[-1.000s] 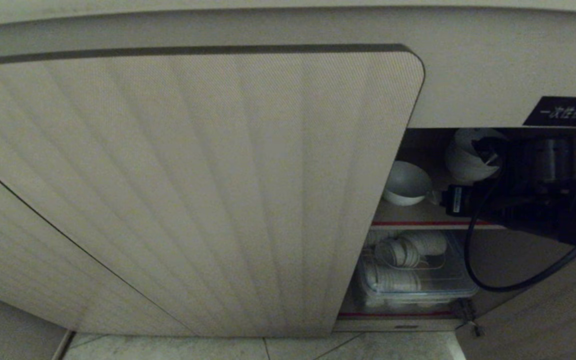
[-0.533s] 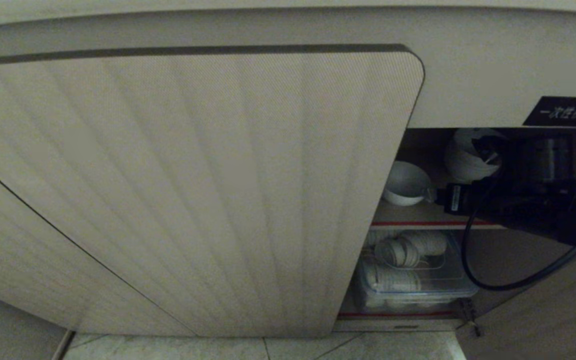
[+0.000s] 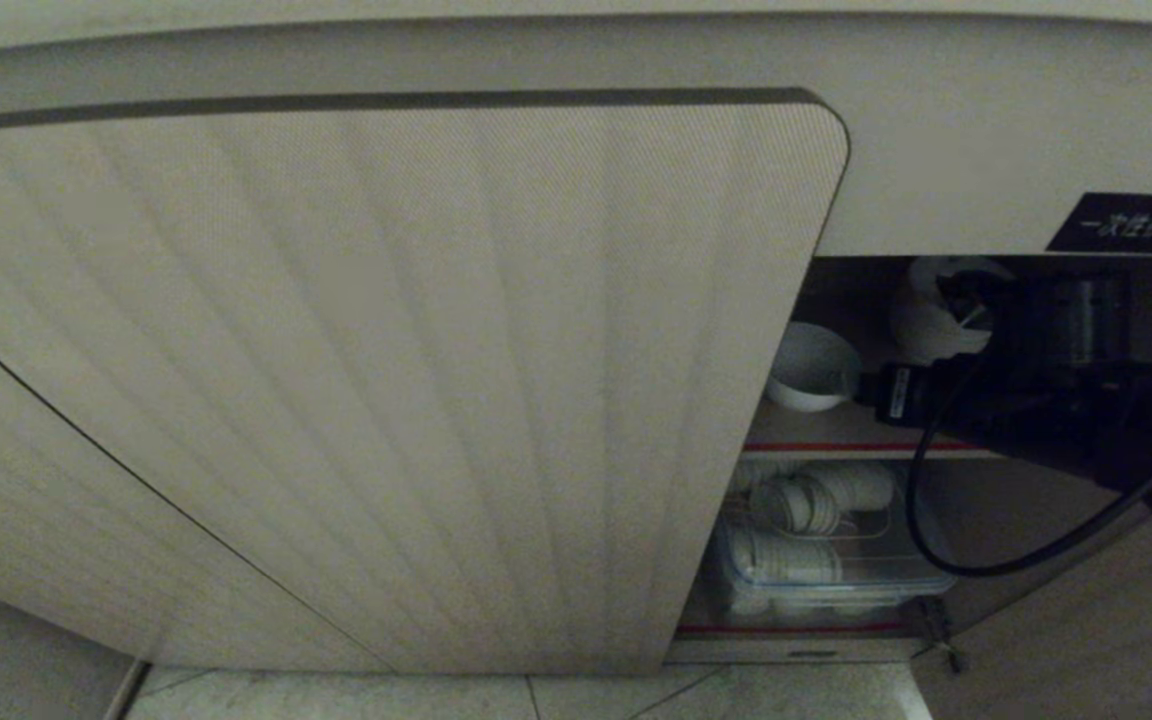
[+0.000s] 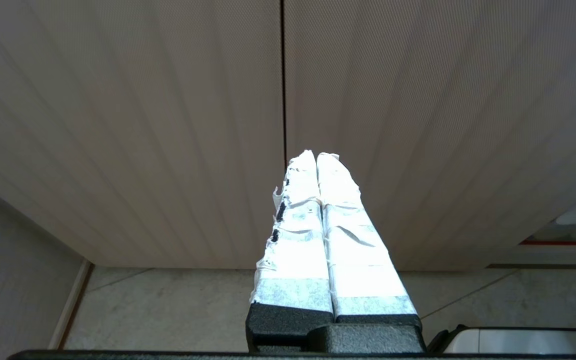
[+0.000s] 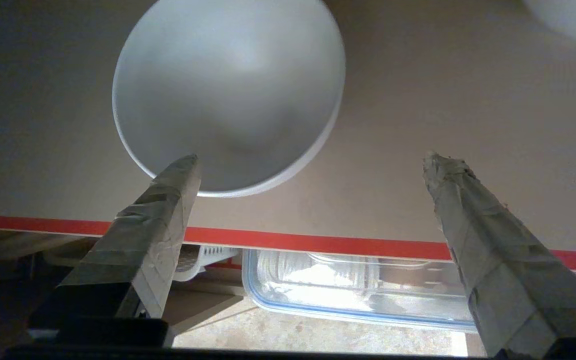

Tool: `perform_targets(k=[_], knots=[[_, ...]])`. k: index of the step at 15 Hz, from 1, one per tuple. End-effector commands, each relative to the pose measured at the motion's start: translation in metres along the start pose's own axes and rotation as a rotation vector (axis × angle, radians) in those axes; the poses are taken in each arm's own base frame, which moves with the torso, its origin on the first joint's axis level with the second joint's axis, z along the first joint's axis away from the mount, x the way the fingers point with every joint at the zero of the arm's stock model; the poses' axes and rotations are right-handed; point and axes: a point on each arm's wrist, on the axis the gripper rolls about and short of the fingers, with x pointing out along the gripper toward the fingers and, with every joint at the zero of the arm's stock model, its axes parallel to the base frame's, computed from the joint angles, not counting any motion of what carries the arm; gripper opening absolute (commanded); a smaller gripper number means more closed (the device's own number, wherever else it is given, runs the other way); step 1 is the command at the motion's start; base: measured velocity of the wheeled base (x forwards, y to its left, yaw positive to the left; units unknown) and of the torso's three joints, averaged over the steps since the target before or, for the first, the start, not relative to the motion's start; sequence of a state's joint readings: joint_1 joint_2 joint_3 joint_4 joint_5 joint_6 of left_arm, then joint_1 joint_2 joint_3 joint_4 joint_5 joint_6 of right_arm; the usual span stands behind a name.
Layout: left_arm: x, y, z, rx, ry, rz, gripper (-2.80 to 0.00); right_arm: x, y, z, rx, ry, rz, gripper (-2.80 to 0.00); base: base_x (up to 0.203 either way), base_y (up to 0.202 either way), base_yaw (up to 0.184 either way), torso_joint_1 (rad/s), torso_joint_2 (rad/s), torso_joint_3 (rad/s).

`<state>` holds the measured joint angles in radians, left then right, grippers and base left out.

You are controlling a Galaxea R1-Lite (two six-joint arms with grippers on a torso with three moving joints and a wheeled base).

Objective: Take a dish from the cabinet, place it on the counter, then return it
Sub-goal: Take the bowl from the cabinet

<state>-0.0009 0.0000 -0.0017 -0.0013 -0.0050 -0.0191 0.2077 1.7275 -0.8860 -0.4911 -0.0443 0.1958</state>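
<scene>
In the head view, the cabinet (image 3: 386, 380) is seen with one beige, vertically ribbed door closed across most of the frame, and its dim interior is exposed at the right. The dish (image 3: 812, 366), a small, plain white, round and deep bowl, is seen upright on the brown inner shelf (image 3: 836, 432), whose front edge is marked by a red strip. A second white bowl (image 3: 926, 320) is partly hidden farther back behind the right arm. The right gripper (image 3: 871, 385) is held just beside the dish at shelf height; its finger spacing cannot be judged here. A small black label (image 3: 1131, 223) with white characters is fixed above the opening; the characters are too blurred to be read with certainty. Below the shelf, a clear plastic box (image 3: 826, 575) with stacked white items is seen. In the left wrist view, the left gripper (image 4: 316, 156) is shown with its white-taped fingers pressed together and nothing between them, pointed at closed ribbed doors above a tiled floor (image 4: 178, 305). In the right wrist view, the dish is shown from above with a smooth, unmarked interior, resting on the shelf just behind the red edge. The right gripper's taped fingers (image 5: 158, 240) are spread wide apart and hold nothing; one fingertip overlaps the rim of the dish, though contact cannot be told. No writing is visible on the dish.
</scene>
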Motion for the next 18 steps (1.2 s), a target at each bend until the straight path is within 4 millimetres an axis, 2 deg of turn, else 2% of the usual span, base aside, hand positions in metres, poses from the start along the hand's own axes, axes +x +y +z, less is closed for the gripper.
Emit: perform_targets(k=[1,18], knots=[[0.0,0.0,0.0,-0.001,0.0,0.0,-2.8,0.006,0.001,-0.002,0.019,-0.005,0.003,0.0,0.0,0.0,0.0,0.0,0.0,0.0],[0.0,0.0,0.0,-0.001,0.0,0.0,-2.8,0.034,0.003,-0.012,0.049,-0.065,0.023,0.0,0.0,0.0,0.0,0.0,0.0,0.0]])
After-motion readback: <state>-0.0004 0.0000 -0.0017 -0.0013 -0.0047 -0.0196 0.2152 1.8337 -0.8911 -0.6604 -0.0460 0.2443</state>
